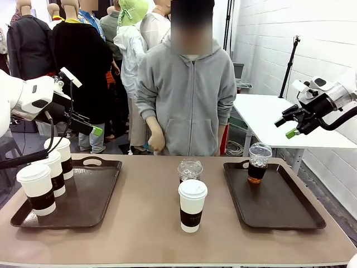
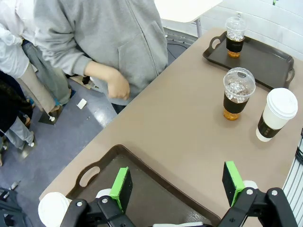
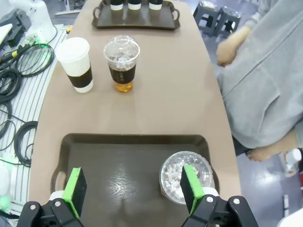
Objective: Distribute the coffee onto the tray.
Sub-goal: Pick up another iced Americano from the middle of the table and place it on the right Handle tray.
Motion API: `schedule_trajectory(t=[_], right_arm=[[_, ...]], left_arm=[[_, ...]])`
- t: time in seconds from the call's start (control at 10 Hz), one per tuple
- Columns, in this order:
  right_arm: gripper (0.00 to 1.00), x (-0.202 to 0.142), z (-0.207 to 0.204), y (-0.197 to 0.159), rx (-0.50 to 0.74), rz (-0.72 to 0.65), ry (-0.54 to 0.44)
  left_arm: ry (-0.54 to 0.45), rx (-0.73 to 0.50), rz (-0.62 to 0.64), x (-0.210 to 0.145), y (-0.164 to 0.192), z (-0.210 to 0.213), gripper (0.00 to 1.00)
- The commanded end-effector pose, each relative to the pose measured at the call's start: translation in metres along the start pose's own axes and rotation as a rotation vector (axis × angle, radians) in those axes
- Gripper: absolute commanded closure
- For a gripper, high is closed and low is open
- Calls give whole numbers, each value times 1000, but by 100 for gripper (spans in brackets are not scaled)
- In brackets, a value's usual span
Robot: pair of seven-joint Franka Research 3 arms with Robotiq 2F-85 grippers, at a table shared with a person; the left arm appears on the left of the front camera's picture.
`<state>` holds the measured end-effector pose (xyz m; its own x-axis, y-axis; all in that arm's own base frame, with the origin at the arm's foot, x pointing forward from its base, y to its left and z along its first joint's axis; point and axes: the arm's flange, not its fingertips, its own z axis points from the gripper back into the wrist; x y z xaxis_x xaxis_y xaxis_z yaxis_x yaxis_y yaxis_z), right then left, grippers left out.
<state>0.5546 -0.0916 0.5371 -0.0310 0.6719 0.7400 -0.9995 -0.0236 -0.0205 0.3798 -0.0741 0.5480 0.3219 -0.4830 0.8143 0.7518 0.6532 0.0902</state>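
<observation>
Left gripper [image 2: 177, 183] and right gripper [image 3: 133, 187], both wide open and empty, flank the upright white lidded cup [image 1: 192, 205] and clear dome-lidded cup [image 1: 190, 169] at the middle of the table [image 1: 145, 223].

Bright, even light from overhead fills all three views. The shadow under the white lidded paper cup with a dark brown sleeve [image 1: 192, 204] falls short and soft on the matte tan tabletop [image 1: 145, 229]. The glossy dark brown plastic tray [image 3: 118, 179] carries a pale smear of glare. Both wrist views bow the straight table edges, and focus is sharp in all three views.
</observation>
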Motion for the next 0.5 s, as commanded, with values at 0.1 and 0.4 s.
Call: schedule_trajectory(t=[0.1, 0.4], right_arm=[[0, 0, 0, 0, 0, 0, 0], [0, 11, -1, 29, -100, -49, -19]], left_arm=[[-1, -6, 5, -2, 2, -1, 0], [-1, -6, 5, -2, 2, -1, 0]])
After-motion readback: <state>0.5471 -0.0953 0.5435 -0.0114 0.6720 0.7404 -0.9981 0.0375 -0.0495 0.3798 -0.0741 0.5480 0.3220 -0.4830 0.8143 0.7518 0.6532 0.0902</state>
